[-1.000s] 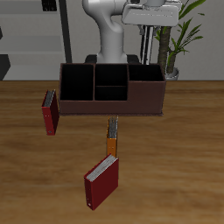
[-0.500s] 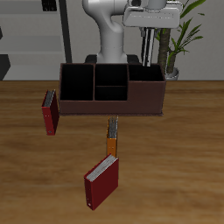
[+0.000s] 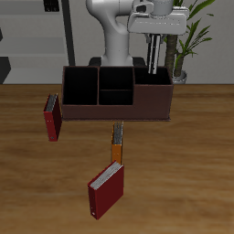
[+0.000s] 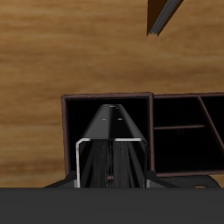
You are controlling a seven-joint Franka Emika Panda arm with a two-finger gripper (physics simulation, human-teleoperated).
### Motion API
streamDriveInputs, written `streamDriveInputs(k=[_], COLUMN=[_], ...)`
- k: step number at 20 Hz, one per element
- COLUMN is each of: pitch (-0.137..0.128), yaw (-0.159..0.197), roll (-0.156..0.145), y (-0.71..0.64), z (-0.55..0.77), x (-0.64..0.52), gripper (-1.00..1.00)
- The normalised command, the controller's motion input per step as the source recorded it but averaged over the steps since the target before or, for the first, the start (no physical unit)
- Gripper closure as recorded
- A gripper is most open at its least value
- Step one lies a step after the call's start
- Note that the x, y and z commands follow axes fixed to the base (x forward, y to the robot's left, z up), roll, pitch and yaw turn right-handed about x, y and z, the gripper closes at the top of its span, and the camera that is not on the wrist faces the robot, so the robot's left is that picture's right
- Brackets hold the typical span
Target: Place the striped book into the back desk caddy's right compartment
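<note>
Striped book (image 4: 112, 144) hides gripper fingertips.

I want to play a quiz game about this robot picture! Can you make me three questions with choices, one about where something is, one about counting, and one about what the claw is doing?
1. Where is the striped book?
A. Lying on the table
B. Held up over the box's end section
C. Beside the plant

2. How many dark red books stand on the table?
A. Two
B. Four
C. None

3. What is the claw doing?
A. Hanging open and empty
B. Gripping the striped book
C. Pushing the box

Answers:
1 B, the book hangs above the brown box, over its widest section.
2 A, one beside the box and one near the front edge.
3 B, its fingers close on the book's top.
</note>
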Motion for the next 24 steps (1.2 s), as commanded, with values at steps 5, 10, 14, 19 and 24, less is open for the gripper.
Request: streamDriveInputs(k=[5,10,14,19,24], pitch=[0.013,0.016,0.027,0.011,0.035], yaw=[-0.005,0.005,-0.012,0.012,-0.005], roll=[-0.002,0.001,0.005,0.003,-0.001], y=[-0.01,0.00,-0.01,0.03,-0.02], z=[-0.10,-0.14,-0.10,-0.11,-0.19], x=[0.05,0.04,0.09,0.02,0.06], gripper=[1.00,1.00,1.00,1.00,1.00])
